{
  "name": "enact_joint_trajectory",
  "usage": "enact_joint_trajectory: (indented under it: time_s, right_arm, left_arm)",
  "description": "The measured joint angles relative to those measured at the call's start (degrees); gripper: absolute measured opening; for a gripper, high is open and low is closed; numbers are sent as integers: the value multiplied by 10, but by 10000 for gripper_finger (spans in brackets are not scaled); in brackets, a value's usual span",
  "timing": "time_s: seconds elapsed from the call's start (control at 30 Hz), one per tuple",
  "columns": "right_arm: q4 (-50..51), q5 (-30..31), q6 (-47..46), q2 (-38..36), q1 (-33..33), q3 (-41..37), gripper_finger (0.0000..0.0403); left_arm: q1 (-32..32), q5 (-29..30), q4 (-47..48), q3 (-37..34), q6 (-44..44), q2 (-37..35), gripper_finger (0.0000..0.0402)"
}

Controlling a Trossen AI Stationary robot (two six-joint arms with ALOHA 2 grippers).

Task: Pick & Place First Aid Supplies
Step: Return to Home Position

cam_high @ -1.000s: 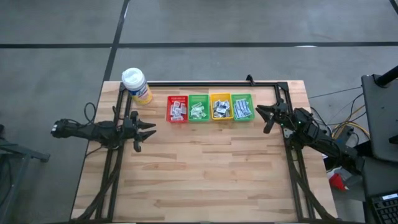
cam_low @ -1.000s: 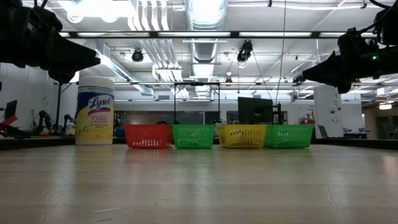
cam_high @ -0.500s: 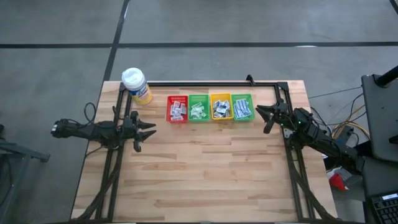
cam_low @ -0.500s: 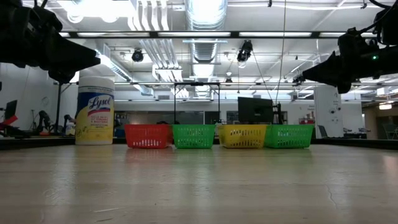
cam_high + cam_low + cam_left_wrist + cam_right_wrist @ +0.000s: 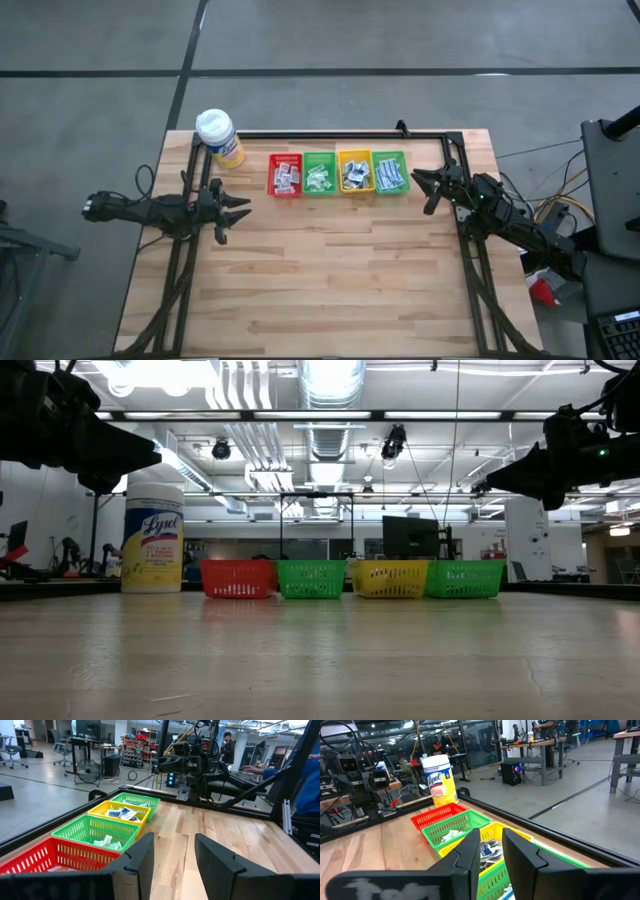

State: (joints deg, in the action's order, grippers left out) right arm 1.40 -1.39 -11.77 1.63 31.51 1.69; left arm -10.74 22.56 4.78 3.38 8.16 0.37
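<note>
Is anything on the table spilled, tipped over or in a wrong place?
Nothing stands out. The bins stand in a straight row with the sachets inside, the bottle is upright, and the left gripper and right gripper are open and empty.

2 black jointed arms with looping black cables, left hand [image 5: 239, 209] and right hand [image 5: 421, 190] each 2-fingered

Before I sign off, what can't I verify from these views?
High view: print on the sachets too small to read.
Low view: walls of the four bins hide every sachet.
Right wrist view: right tool covers much of the right green bin.
Left wrist view: left tool covers part of red bin.
</note>
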Motion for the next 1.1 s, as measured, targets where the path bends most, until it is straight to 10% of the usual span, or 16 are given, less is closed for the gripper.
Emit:
enact_joint_trajectory:
  time_s: [1.1]
  right_arm:
    - [0,0,0,0,0,0,81]
  left_arm:
    - [0,0,0,0,0,0,138]
